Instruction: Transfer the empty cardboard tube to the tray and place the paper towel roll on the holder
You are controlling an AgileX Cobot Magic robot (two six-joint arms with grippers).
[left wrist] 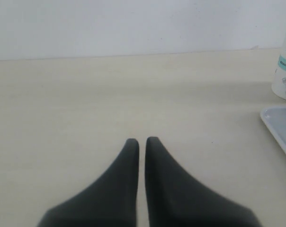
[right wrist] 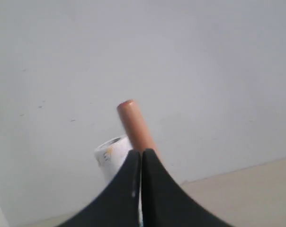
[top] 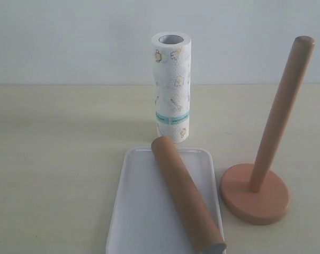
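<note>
Tube: one empty cardboard tube, lying diagonally in the one tray, near centre.
Roll: one paper towel roll, upright just beyond the tray.
Holder: one holder, right, post bare.
Claws: left gripper and right gripper, both closed, empty.
Next: grip the roll mid-height, lift it clear of the post tip, centre the core, lower straight.

We note cardboard tube diagonal in white tray, lower centre; paper towel roll upright behind; wooden holder right.
</note>
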